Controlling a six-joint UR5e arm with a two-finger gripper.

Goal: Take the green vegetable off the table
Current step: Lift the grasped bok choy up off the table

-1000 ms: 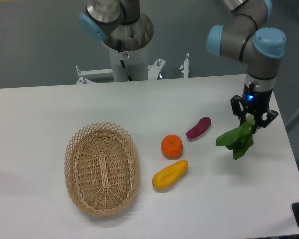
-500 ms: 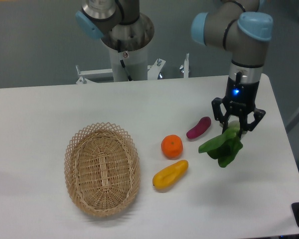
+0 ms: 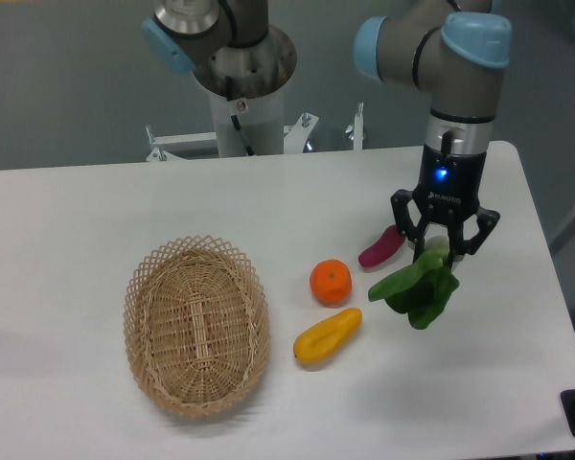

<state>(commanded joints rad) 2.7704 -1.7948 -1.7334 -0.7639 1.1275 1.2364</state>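
Note:
My gripper [image 3: 442, 245] is shut on the pale stalk end of the green vegetable [image 3: 415, 288]. The dark green leaves hang down and to the left below the fingers, lifted off the white table [image 3: 77, 211]. The gripper hovers over the right part of the table, just right of the purple piece [image 3: 379, 247].
An orange fruit [image 3: 331, 282] and a yellow elongated vegetable [image 3: 328, 334] lie left of the hanging leaves. A wicker basket [image 3: 196, 325] stands at the left front. The arm's base column [image 3: 240, 96] stands behind the table's far edge.
My gripper has carried the green vegetable to the left, from near the table's right edge toward the purple piece. The other items have not moved.

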